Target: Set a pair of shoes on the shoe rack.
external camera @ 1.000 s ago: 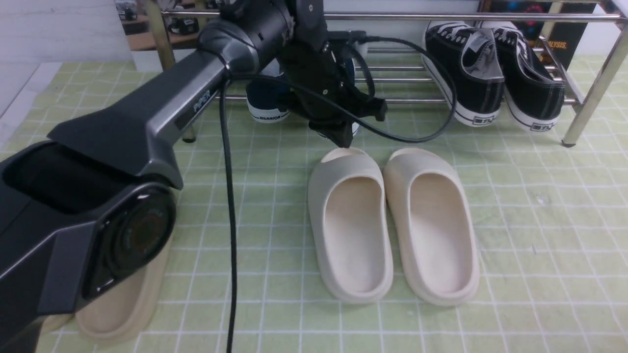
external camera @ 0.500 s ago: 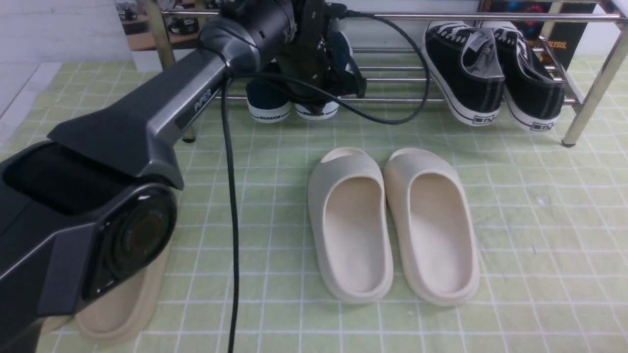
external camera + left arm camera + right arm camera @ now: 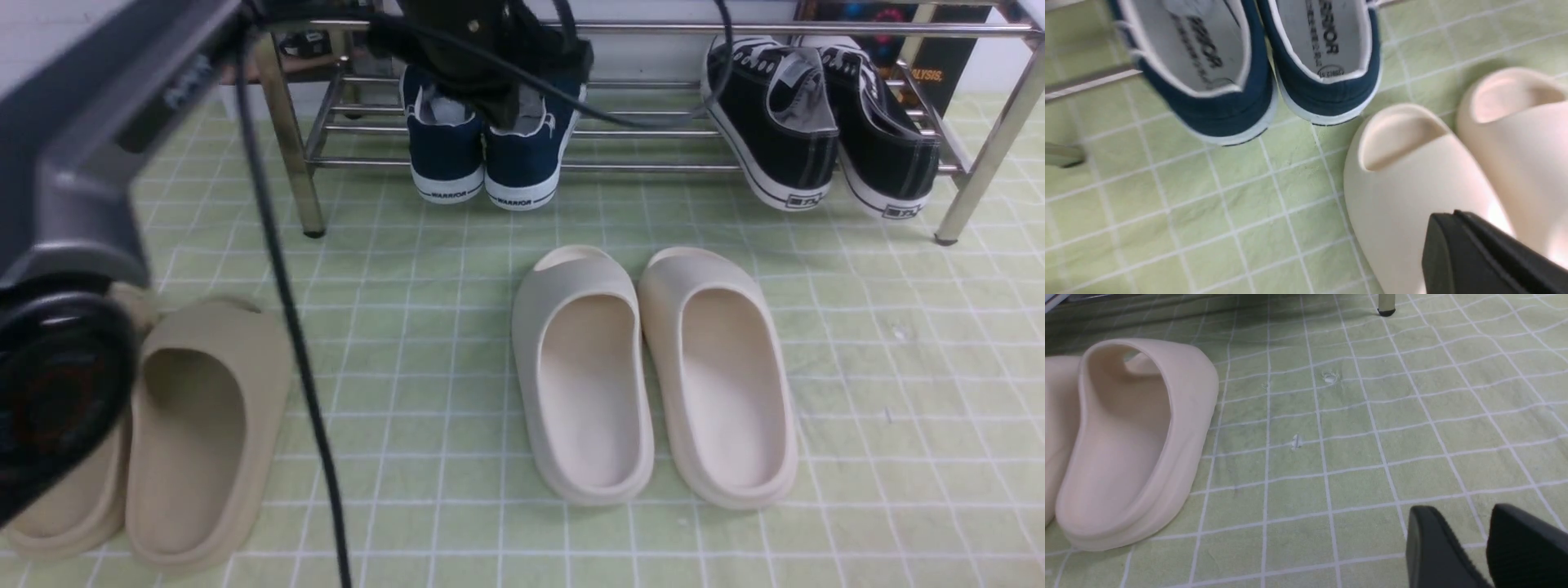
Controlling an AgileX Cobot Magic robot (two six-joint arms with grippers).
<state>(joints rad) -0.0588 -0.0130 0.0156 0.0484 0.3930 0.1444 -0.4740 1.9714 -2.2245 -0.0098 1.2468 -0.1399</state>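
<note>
Two navy slip-on shoes stand side by side on the left half of the chrome shoe rack, heels marked WARRIOR overhanging the front bar. My left gripper hangs just above their heels, apart from them. In the left wrist view the shoes lie ahead, and the left gripper is shut and empty over a cream slide. My right gripper is open and empty, low over the green checked cloth; it does not show in the front view.
Two black lace-up sneakers sit on the rack's right half. A pair of cream slides lies mid-cloth, also in the right wrist view. Tan slides lie front left. A rack leg stands ahead of the right gripper.
The left gripper pushed the second navy shoe on the rack closer to the first. The arm has since risen, uncovering the tan slides.
</note>
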